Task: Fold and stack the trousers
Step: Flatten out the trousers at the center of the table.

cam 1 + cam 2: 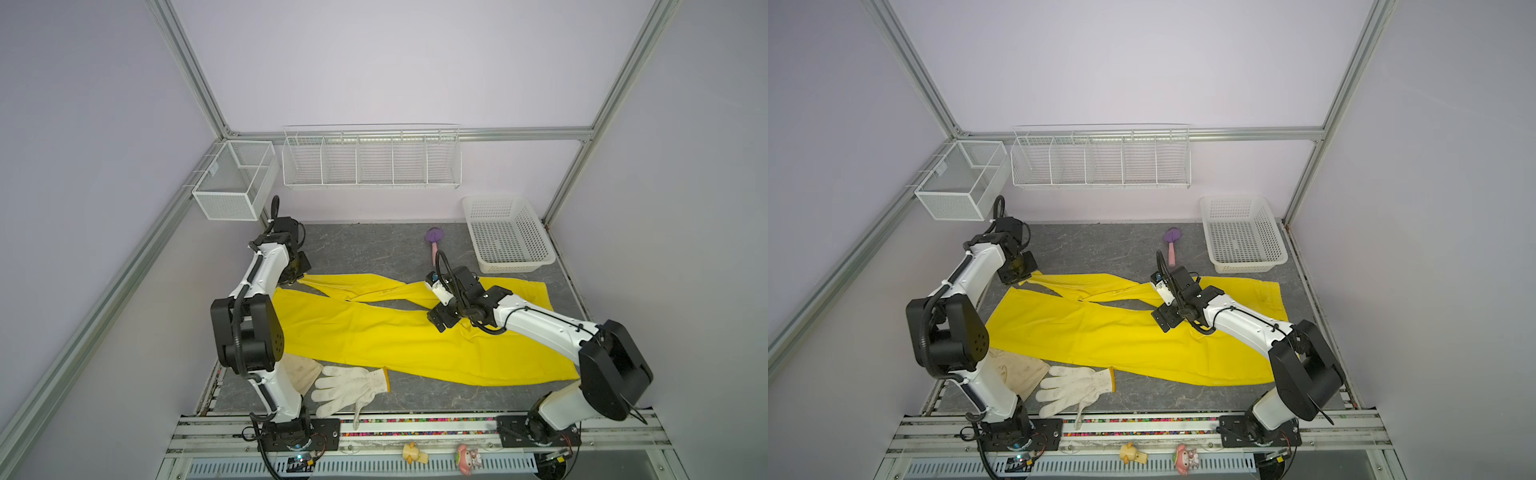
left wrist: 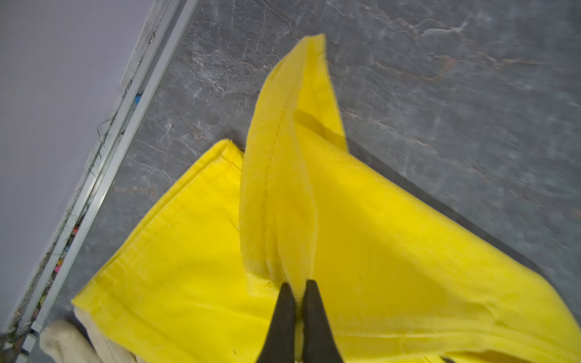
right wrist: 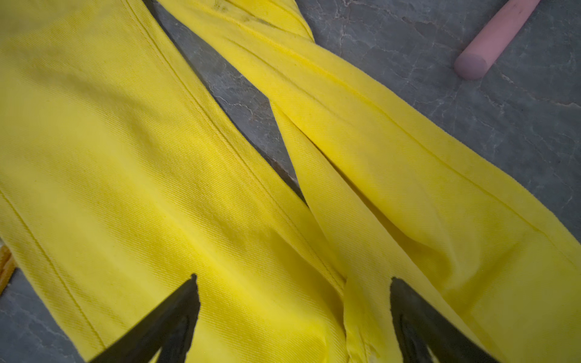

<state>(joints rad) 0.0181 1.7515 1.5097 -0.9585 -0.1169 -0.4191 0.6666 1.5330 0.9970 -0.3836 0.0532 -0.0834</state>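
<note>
Yellow trousers are lying spread across the grey table, their legs reaching toward the left arm and their waist end near the white basket. The left gripper is pinching the hem of the far leg, fingers pressed together on the cloth, while the right gripper is hanging spread wide over the fork of the legs, gripping nothing.

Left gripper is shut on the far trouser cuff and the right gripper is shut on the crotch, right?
Not quite. The left gripper is shut on the far cuff of the trousers, but the right gripper is open: the right wrist view shows its jaws spread wide over the crotch, gripping nothing.
</note>
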